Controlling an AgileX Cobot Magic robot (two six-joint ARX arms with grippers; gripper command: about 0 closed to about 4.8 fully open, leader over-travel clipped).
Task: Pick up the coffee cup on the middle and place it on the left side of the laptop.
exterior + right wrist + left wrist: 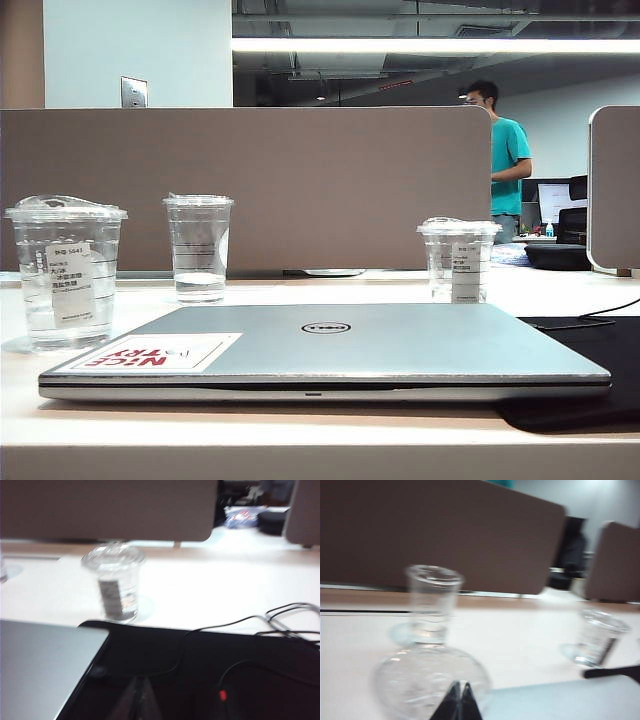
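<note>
Exterior view: set low at the table's near edge, facing the far partition (245, 185), close behind the laptop (330, 350). Left wrist view: raised over the left side, angled down and forward. Right wrist view: raised over the right side. The short labelled cup (114, 582) is shared by all three.

On my exterior feed, the slim silver-grey closed laptop (330, 350) carries a round logo on its lid that I read as "DELL". At the lid's near left corner sits a white rectangular sticker (150, 353) with "NICE TRY" in red capitals, upside down from my viewpoint. The clear plastic domed-lid cup (66, 272) at the laptop's left bears a small white label with dark print too small for me to read. The shorter clear cup (459, 258) on the right has a long white label, likewise illegible. Both wrist feeds are too blurred for any text.
</note>
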